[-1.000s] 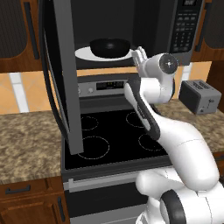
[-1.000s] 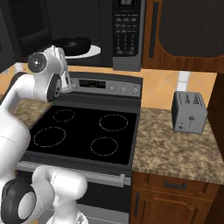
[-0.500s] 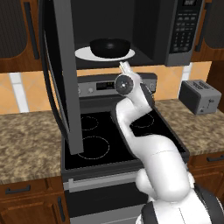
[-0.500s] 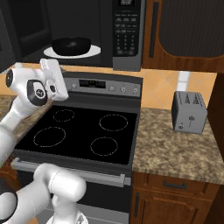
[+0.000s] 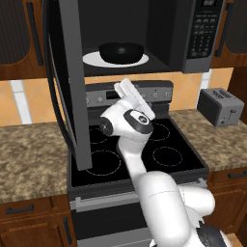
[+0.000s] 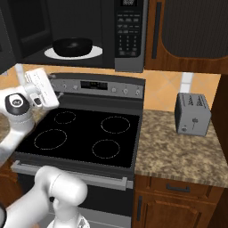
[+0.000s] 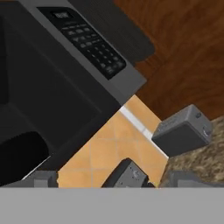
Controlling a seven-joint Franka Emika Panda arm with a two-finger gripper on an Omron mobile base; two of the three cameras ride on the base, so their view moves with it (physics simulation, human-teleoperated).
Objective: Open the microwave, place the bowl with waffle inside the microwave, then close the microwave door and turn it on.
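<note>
Inside the wide black over-range microwave [image 5: 140,38], I see the shallow round black bowl [image 5: 121,52] on the white turntable [image 5: 91,59]. Its dark glass door [image 5: 65,82] stands open. Below, above the black stove [image 5: 169,154], my white two-finger gripper [image 5: 126,87] hangs empty, jaws spread wide.

Glossy black bowl [image 5: 121,52]; speckled stone counter [image 6: 187,156]; wood cabinets [image 6: 187,31].

Left base view looked forward and down from behind-left at the stove [image 5: 144,154] and open microwave [image 5: 144,34]. Right base view covered the same stove and microwave [image 6: 89,31] from behind-right. Hand view sat close, rolled, facing the button panel [image 7: 87,41] and toaster [image 7: 181,131].
</note>
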